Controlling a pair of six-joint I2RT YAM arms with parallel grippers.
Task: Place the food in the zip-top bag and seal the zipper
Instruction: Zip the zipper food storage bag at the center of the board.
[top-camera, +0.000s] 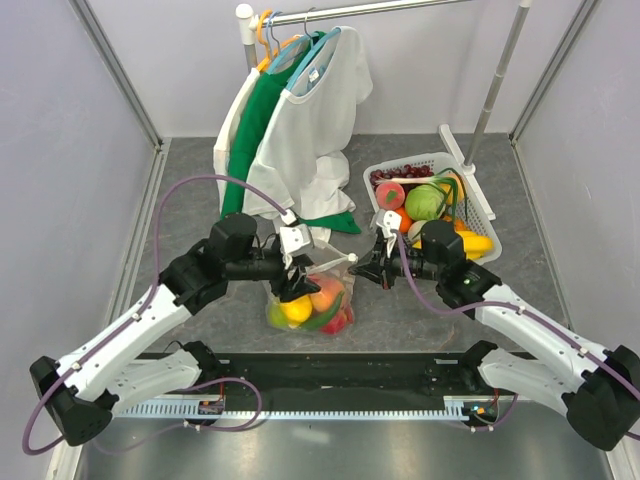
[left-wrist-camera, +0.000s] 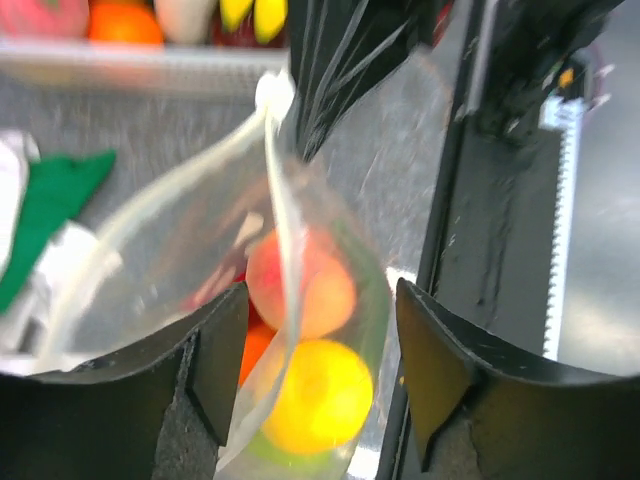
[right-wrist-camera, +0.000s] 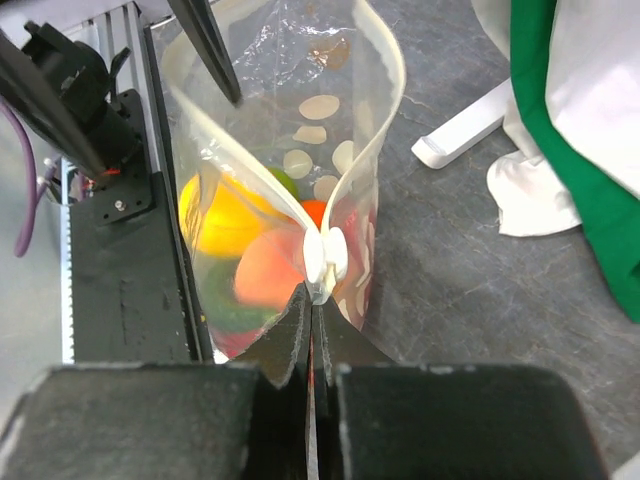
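Zip-top bag (top-camera: 312, 300) is in the middle of the table (top-camera: 420, 325), between the two arms, held up by its top edge. Some food is already inside: an orange peach (left-wrist-camera: 300, 285), a yellow lemon (left-wrist-camera: 315, 395), and something green and something red under them. The right gripper (right-wrist-camera: 312, 300) is pressed tight on one end of the zipper (right-wrist-camera: 385, 110), right by a little white tab (right-wrist-camera: 325, 255). The left gripper (left-wrist-camera: 320, 295) is spread wide, with the bag's top between its fingers but not squeezed. The zipper makes a wide loop, so the mouth is open — closing it is the job left, I think.

At 2 o'clock from the bag sits a white basket (top-camera: 480, 195) with more toy food. At 11 o'clock a white shirt (top-camera: 320, 110) and a green one (top-camera: 255, 130) hang on a rack. Nothing seems to block the grippers — the floppy bag itself may be the hard part.
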